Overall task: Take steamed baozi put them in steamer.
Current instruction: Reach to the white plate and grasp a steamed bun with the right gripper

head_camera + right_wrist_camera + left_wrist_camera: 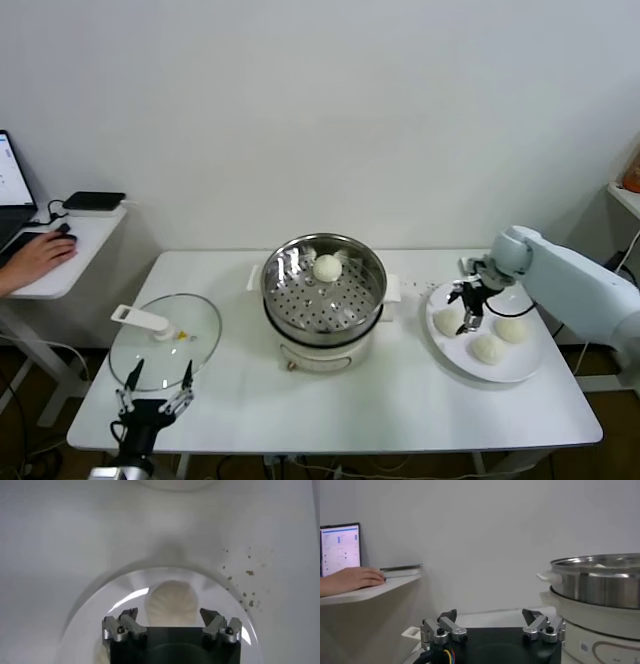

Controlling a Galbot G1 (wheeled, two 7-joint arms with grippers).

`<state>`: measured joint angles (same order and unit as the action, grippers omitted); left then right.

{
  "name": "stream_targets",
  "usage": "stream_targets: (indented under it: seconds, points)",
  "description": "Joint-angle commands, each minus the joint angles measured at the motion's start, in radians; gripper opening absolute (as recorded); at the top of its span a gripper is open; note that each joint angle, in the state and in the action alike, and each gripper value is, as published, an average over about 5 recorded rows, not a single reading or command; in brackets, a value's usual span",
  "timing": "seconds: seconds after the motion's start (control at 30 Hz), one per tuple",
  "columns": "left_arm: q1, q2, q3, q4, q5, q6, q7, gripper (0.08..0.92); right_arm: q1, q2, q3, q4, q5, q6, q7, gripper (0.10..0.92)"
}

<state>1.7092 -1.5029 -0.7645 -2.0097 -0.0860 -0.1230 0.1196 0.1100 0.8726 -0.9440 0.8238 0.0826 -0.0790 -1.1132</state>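
progress: one baozi in steamer (pixel 327 267), lying on the perforated floor of the steamer (pixel 323 290), well off to the right gripper's left. three buns left on the plate (pixel 529 367).

right gripper (pixel 468 306): poised over the plate's near-steamer edge, jaws spread wide, nothing held. target baozi (pixel 172 604) sits directly below, centred between the fingers (pixel 125 622); no contact visible. other two plate buns (pixel 498 340) lie just beyond it, away from the steamer.

left gripper (pixel 153 388): parked raised at the table front, beside the glass lid (pixel 165 340), released, empty.
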Motion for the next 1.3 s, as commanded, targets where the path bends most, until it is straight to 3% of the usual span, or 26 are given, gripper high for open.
stream_targets:
  seconds: [0.03, 0.9, 1.3]
  points:
    - [-0.002, 0.002, 0.000, 0.005, -0.001, 0.000, 0.000, 0.823, -0.035, 0.036, 0.040, -0.058, -0.054, 0.023, 0.001, 0.823]
    - [-0.004, 0.002, 0.003, 0.019, -0.001, -0.003, 0.000, 0.823, -0.059, 0.078, 0.093, -0.133, -0.106, 0.054, -0.006, 0.821]
    - [-0.002, 0.001, 0.002, 0.019, -0.002, -0.004, -0.001, 0.823, -0.059, 0.079, 0.096, -0.127, -0.101, 0.052, -0.012, 0.737]
